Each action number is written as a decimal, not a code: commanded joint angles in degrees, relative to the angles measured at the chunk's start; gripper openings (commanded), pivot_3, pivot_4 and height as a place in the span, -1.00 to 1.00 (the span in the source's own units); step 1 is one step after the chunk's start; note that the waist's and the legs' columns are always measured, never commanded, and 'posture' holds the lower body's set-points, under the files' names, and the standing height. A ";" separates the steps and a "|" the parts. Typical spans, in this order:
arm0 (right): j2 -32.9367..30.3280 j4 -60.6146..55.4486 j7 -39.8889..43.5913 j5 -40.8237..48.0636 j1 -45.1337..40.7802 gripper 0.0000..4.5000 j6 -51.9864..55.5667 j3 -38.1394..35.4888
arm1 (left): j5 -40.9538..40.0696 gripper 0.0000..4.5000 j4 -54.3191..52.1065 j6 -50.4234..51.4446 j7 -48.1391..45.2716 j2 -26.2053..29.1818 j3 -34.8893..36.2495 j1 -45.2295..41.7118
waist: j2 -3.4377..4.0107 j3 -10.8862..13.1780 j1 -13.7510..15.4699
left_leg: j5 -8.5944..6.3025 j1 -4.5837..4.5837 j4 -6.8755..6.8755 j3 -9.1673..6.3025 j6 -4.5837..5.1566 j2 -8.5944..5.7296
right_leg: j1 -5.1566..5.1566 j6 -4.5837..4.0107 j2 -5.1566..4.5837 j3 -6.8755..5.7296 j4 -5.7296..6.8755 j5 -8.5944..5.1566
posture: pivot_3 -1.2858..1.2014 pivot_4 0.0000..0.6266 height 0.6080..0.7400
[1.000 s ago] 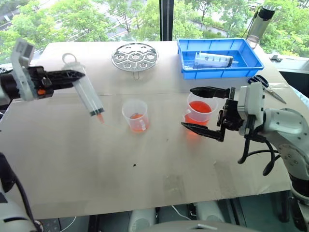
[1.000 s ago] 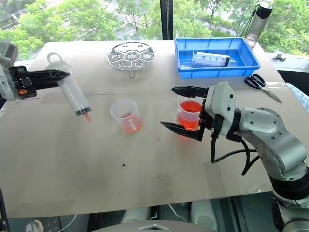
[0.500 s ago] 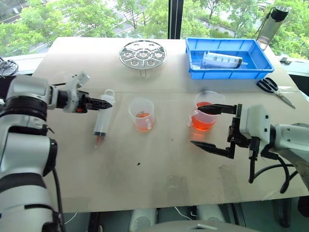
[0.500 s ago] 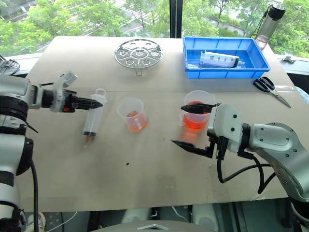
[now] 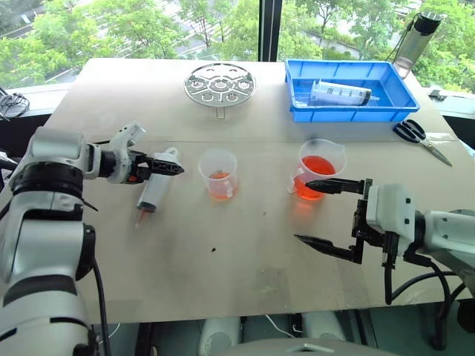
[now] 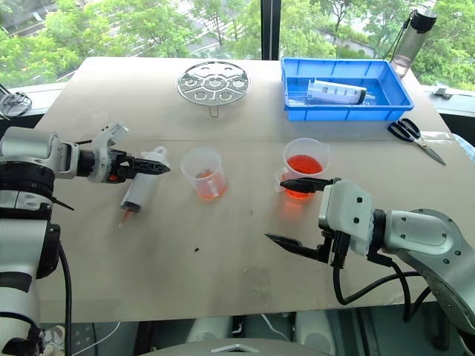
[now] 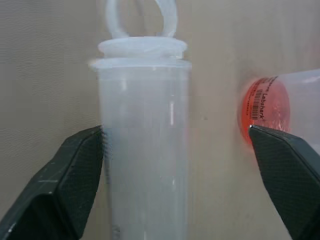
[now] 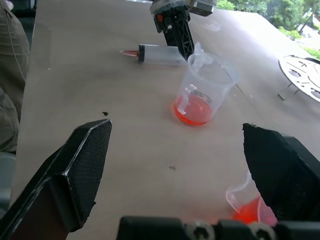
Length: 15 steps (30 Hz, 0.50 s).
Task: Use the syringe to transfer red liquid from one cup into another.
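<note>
The syringe (image 5: 153, 191) lies flat on the table left of centre, its orange-red tip toward the front edge. My left gripper (image 5: 165, 167) is open over its plunger end, and the barrel (image 7: 145, 150) lies between the spread fingers, against one of them. Just right of the syringe stands the smaller cup (image 5: 218, 174) with a little pale red liquid. Further right is the handled beaker (image 5: 320, 176), holding bright orange-red liquid. In front of the beaker my right gripper (image 5: 327, 216) is open and empty, apart from it.
A blue tray (image 5: 397, 93) at the back right holds a fatter printed syringe (image 5: 343, 92). A round metal rack (image 5: 220, 81) lies at the back centre. Scissors (image 5: 419, 137) and a bottle (image 5: 413, 37) are at the far right.
My left arm has come down and laid the syringe on the table, and its fingers have opened. My right gripper has drawn back from the beaker toward the front edge. The camera has shifted.
</note>
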 commanded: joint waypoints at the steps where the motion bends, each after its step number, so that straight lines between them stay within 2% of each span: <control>1: -0.40 -1.56 -0.67 -0.72 2.78 1.00 -1.73 -4.47 | -3.79 0.95 -8.57 4.94 5.23 2.24 10.65 0.25 | -0.04 0.02 0.02 | 0.00 -0.02 0.00 -0.06 0.00 0.00 | -0.01 0.00 0.00 -0.02 0.00 0.00 | 0.03 -0.52 1.00; 4: 0.34 -1.33 -1.67 -0.47 6.05 1.00 -2.36 -8.30 | -7.74 0.95 -18.09 4.22 8.92 2.05 21.34 2.37 | -0.12 0.04 0.10 | 0.01 -0.06 0.00 -0.14 -0.01 0.00 | 0.00 0.00 0.00 -0.06 -0.01 0.00 | 0.03 -0.52 1.00; 8: 1.80 -0.09 -2.60 0.58 8.61 1.00 -3.27 -13.09 | -13.33 0.95 -31.02 -4.91 20.68 -7.51 40.52 3.14 | -0.12 0.04 0.35 | 0.01 -0.01 0.10 -0.22 -0.02 -0.02 | 0.13 0.00 -0.08 -0.15 -0.02 0.01 | 0.03 -0.52 1.00; 12: 5.67 2.82 -8.95 3.47 5.15 1.00 -2.82 -17.95 | -17.32 0.95 -39.43 -7.99 34.12 -17.94 48.54 -0.89 | -0.13 0.04 0.23 | 0.01 -0.01 0.50 -0.38 -0.02 -0.04 | 0.31 0.05 -0.06 -0.27 0.12 0.06 | 0.03 -0.52 1.00; 15: 6.74 4.82 -12.58 6.15 2.85 1.00 -1.47 -22.13 | -22.40 0.95 -50.59 -8.24 37.00 -24.21 46.59 0.21 | -0.13 0.04 0.19 | 0.01 0.04 0.65 -0.41 -0.01 -0.05 | 0.44 0.10 -0.06 -0.26 0.17 0.10 | 0.03 -0.52 1.00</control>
